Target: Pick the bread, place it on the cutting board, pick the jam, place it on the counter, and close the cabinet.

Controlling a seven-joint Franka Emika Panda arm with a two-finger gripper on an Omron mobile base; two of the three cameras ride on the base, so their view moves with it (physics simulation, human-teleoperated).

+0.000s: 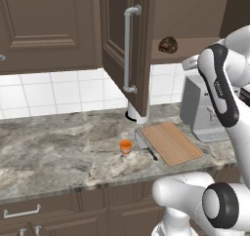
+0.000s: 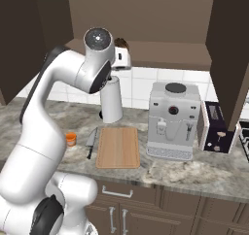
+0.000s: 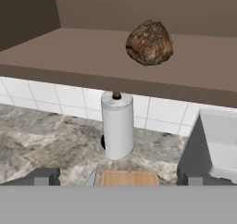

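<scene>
The bread (image 3: 149, 42) lies on the lower shelf of the open cabinet (image 1: 113, 30), a dark lumpy loaf also visible from the left base (image 1: 167, 44). My gripper (image 3: 116, 177) is open and empty, just in front of the shelf edge and a little below the bread, with its fingertips (image 3: 44, 177) spread wide. The hand (image 2: 122, 58) partly hides the bread in the right base view. The jam (image 1: 126, 146), a tiny orange jar, stands on the counter (image 1: 58, 147) left of the cutting board (image 1: 171, 142). Nothing rests on the cutting board (image 2: 118, 146).
A knife (image 1: 145, 145) lies between the jam and the board. A paper towel roll (image 3: 117, 126) stands behind the board, and a coffee machine (image 2: 172, 122) is to its right. A toaster (image 2: 214, 129) stands further right. The cabinet's door (image 1: 128, 45) juts out over the counter.
</scene>
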